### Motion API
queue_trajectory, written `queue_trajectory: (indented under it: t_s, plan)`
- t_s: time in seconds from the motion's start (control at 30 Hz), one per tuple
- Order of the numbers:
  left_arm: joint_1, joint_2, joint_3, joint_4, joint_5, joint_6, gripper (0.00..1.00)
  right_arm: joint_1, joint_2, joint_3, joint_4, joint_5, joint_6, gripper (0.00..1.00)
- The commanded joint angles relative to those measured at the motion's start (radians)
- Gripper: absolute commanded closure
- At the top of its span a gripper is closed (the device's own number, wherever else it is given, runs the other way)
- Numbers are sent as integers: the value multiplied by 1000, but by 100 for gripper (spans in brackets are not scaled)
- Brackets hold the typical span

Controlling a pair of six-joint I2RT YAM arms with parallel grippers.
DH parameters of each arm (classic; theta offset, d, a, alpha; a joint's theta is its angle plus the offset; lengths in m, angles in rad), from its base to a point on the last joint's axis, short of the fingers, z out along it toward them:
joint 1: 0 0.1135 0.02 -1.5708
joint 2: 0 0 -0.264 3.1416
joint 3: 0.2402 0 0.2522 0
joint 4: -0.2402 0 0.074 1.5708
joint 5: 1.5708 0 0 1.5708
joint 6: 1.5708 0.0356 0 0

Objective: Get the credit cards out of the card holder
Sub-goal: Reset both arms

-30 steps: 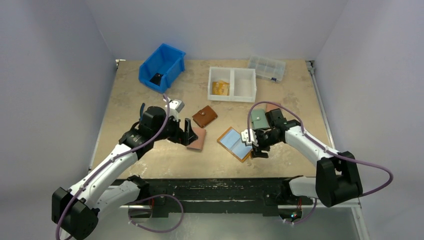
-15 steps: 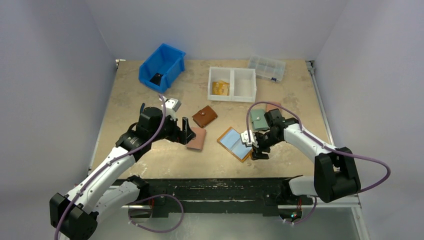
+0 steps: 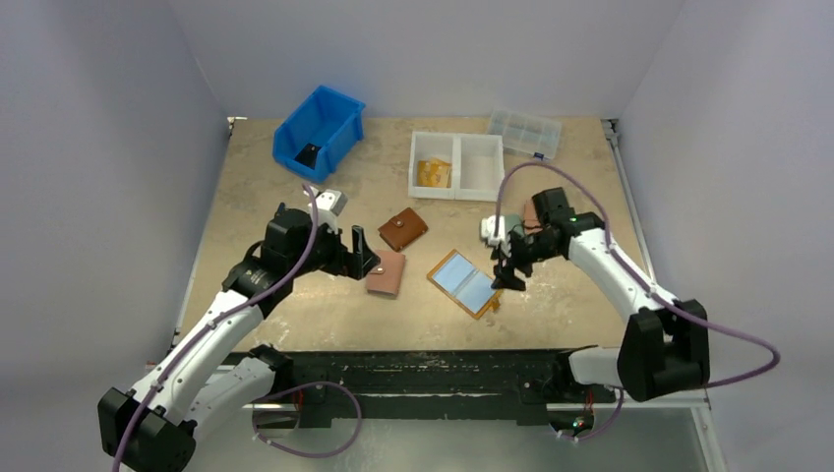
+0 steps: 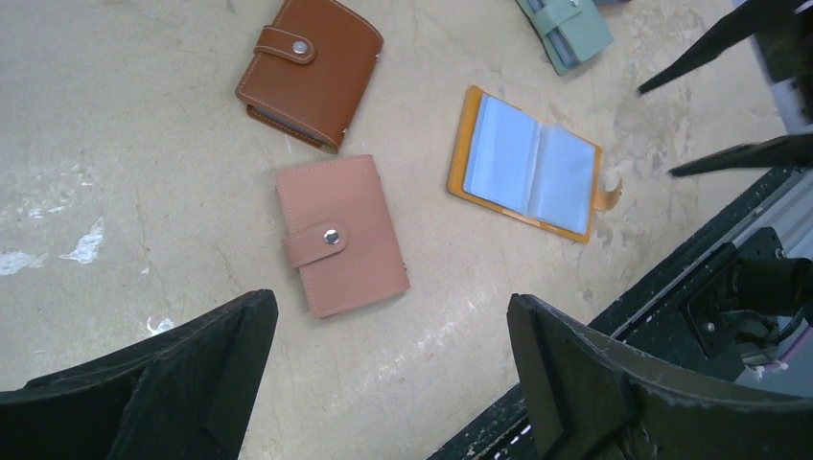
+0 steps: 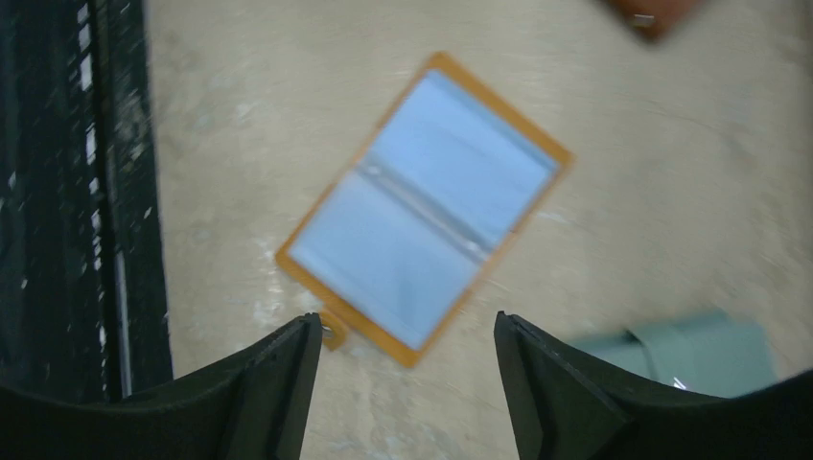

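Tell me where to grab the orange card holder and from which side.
Probably pinch the snap tab on the near edge of the card holder, from above with the right gripper. The holder lies open and flat, its covers offering no lip; the tab curls upward.

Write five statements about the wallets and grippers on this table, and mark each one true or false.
1. The card holder lies open, its clear sleeves facing up. True.
2. The right gripper is shut on a card. False: its jaws stand open and hold nothing.
3. The pink wallet is closed, its tab snapped down. True.
4. The brown wallet lies open. False: it is closed, with its tab snapped.
5. The left gripper grips the pink wallet. False: its jaws stand open, clear of it.
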Motion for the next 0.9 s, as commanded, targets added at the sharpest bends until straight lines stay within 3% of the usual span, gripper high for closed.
queue_trajectory:
  t_s: [0.0,0.13,0.17,0.23,0.33,0.63,0.87]
  plan:
    - [44,-8,27,0,-15,16,1,-147,-123,119,150,-81,403,24]
    - [51,23,94,-3,-117,-9,1,-256,-207,155,257,-110,633,16]
    - [52,31,114,-2,-124,-19,1,-295,-238,154,303,-98,714,7]
    - [53,40,147,5,-127,-39,1,-327,-285,148,434,3,935,1]
    - [53,33,177,16,-126,-67,1,-331,-345,153,541,204,1173,1]
    - [53,-11,246,17,-70,-121,1,-332,-436,183,572,255,1315,1]
    - [53,-45,281,12,-55,-143,1,-332,-433,209,556,191,1326,1]
